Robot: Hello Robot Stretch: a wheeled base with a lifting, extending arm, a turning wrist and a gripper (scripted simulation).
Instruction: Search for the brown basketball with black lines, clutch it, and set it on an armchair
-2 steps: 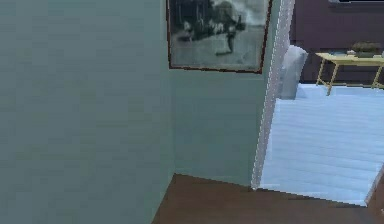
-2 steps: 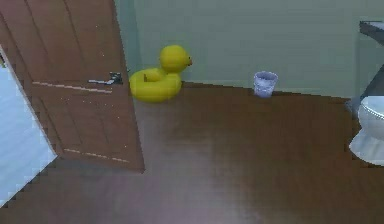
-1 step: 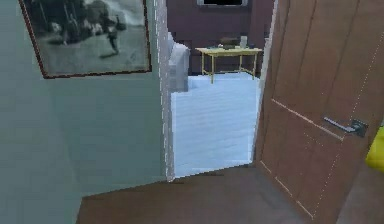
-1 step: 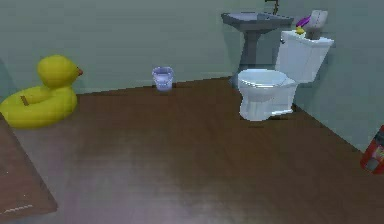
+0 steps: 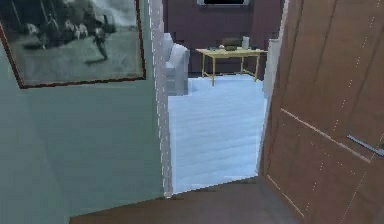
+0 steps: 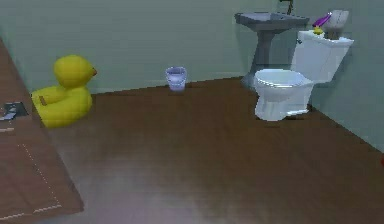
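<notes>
Gripper jaws: state cannot be told. Ball: location cannot be told.

Arm side view:
- Duck (image 6: 65, 92): yellow, smooth, rounded, on the dark wood-grain floor (image 6: 200, 160) near the wall.
- Bucket (image 6: 176, 78): small, pale blue, against the wall.
- Toilet (image 6: 290, 82): white, glossy. The small purple and yellow items (image 6: 322, 24) on its tank are hard to make out.
- Sink (image 6: 268, 24): grey pedestal type, cut off by the top edge.

Forward view:
- Door (image 5: 330, 110): brown panelled wood, standing ajar, cut off at the right, with a metal handle (image 5: 365, 145).
- Picture (image 5: 75, 40): dark-framed, on the teal wall, cropped at the top and left.
- Seat (image 5: 177, 65): pale, upholstered, beyond the doorway and partly hidden by the frame. Armchair or sofa cannot be told.
- Table (image 5: 232, 58): yellow frame, thin legs. The dark objects on top are indistinct.
</notes>
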